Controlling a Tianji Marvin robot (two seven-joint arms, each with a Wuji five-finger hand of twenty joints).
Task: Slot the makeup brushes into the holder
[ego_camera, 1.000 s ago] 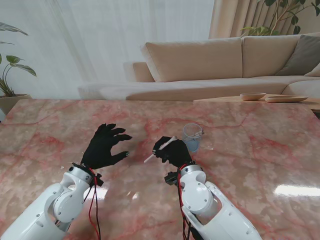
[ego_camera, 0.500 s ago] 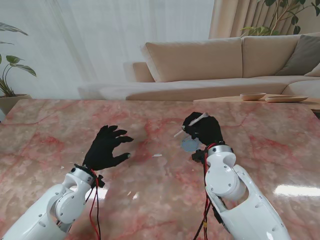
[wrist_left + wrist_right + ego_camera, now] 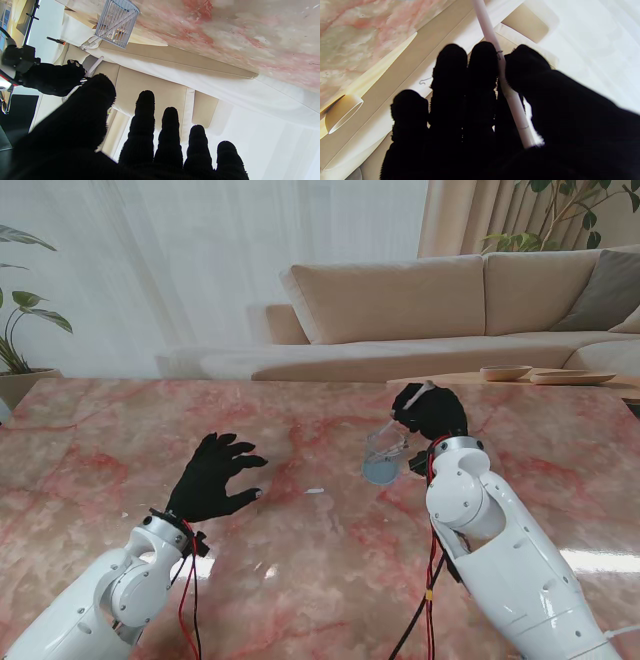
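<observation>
The holder (image 3: 383,456) is a clear ribbed cup with a bluish bottom, standing upright on the pink marble table (image 3: 120,440), right of the middle. My right hand (image 3: 431,412) hovers just beyond it and to its right, shut on a thin white makeup brush (image 3: 394,424) that slants down toward the cup's rim. In the right wrist view the white handle (image 3: 492,40) runs between thumb and fingers (image 3: 482,62). The left wrist view shows the holder (image 3: 117,22), the right hand (image 3: 50,77) and the brush (image 3: 93,66) off the table. My left hand (image 3: 215,475) hangs open, fingers spread, left of centre.
A small white fleck (image 3: 315,491) lies on the marble between the hands. Beyond the table's far edge stand a beige sofa (image 3: 400,300) and a low wooden table with shallow bowls (image 3: 505,372). A potted plant (image 3: 15,330) is at the far left.
My right hand has carried the brush away from me and to the right, from just left of the holder up to just past it. The left hand has barely moved.
</observation>
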